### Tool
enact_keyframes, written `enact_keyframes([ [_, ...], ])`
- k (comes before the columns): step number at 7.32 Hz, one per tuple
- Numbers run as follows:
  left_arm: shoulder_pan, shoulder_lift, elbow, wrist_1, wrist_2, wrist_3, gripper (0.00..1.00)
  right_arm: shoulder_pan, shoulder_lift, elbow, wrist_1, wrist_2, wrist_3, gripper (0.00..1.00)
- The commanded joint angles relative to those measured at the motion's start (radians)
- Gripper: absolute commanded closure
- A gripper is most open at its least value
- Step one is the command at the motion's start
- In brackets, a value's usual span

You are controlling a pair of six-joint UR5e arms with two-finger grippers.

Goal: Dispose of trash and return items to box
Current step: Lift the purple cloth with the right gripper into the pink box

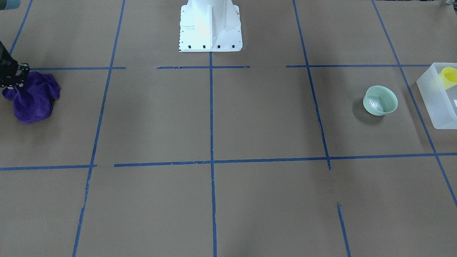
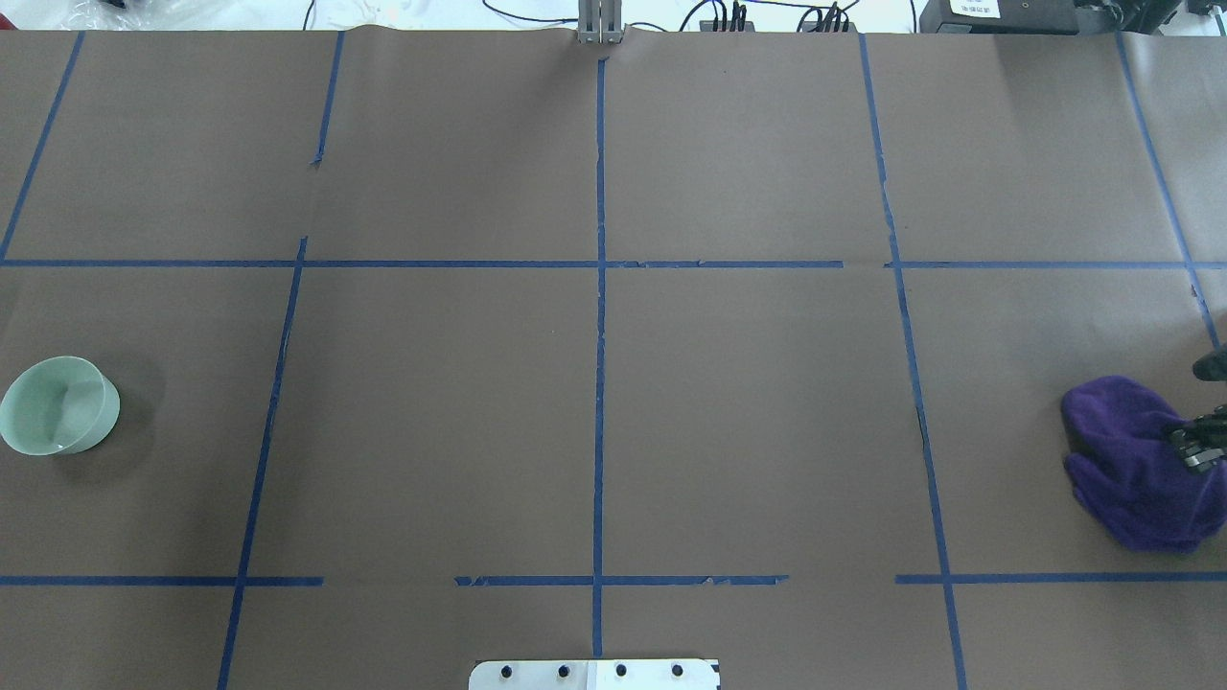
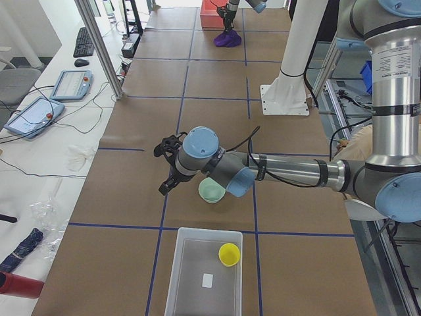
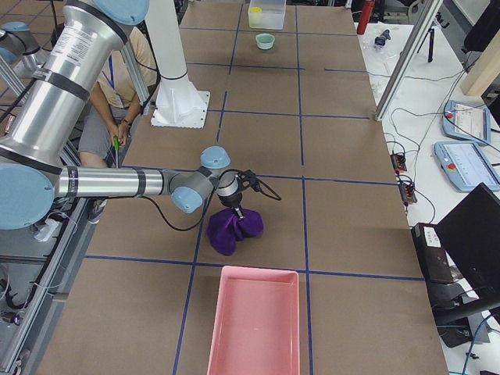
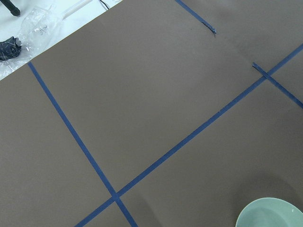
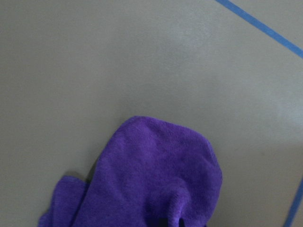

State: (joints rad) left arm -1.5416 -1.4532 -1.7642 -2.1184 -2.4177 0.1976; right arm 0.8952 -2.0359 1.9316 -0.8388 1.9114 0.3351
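Observation:
The mint-green bowl [image 1: 380,100] stands upright on the brown table, also in the overhead view [image 2: 57,419] and at the left wrist view's bottom edge [image 5: 270,215]. The yellow cup [image 1: 449,76] lies inside the frosted-white box [image 1: 437,103], which stands just beyond the bowl. My left gripper [image 3: 164,168] hovers beside the bowl [image 3: 212,191] in the exterior left view only; it is open. My right gripper [image 1: 16,85] is shut on the top of the purple cloth [image 1: 34,98], which bunches up under it and rests on the table.
A pink tray [image 4: 254,320] lies next to the purple cloth [image 4: 233,228], at the table's end on my right. The white robot base [image 1: 210,26] stands at the table's middle edge. Blue tape lines cross the brown paper.

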Motion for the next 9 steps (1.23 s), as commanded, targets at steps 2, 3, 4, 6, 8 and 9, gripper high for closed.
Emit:
enact_keyframes([
  [2, 0.0, 0.001, 0.002, 0.0, 0.002, -0.001, 0.0, 0.583, 0.128, 0.032, -0.492, 0.2, -0.743, 1.0],
  [3, 0.0, 0.002, -0.003, -0.002, 0.003, -0.001, 0.0, 0.755, 0.283, 0.023, -0.783, 0.209, -1.054, 1.0],
  [4, 0.0, 0.002, -0.003, -0.002, 0.003, -0.003, 0.0, 0.881, 0.428, 0.007, -1.026, 0.178, -1.255, 1.0],
  [6, 0.001, 0.001, -0.012, -0.003, 0.003, -0.026, 0.0, 0.997, 0.455, -0.098, -1.09, 0.15, -1.381, 1.0],
  [8, 0.002, 0.001, -0.014, -0.003, 0.003, -0.027, 0.0, 0.996, 0.341, -0.155, -0.945, 0.263, -1.226, 0.06],
  [9, 0.002, 0.001, -0.012, -0.003, 0.003, -0.029, 0.0, 0.995, 0.301, -0.158, -0.869, 0.344, -1.115, 0.0],
])
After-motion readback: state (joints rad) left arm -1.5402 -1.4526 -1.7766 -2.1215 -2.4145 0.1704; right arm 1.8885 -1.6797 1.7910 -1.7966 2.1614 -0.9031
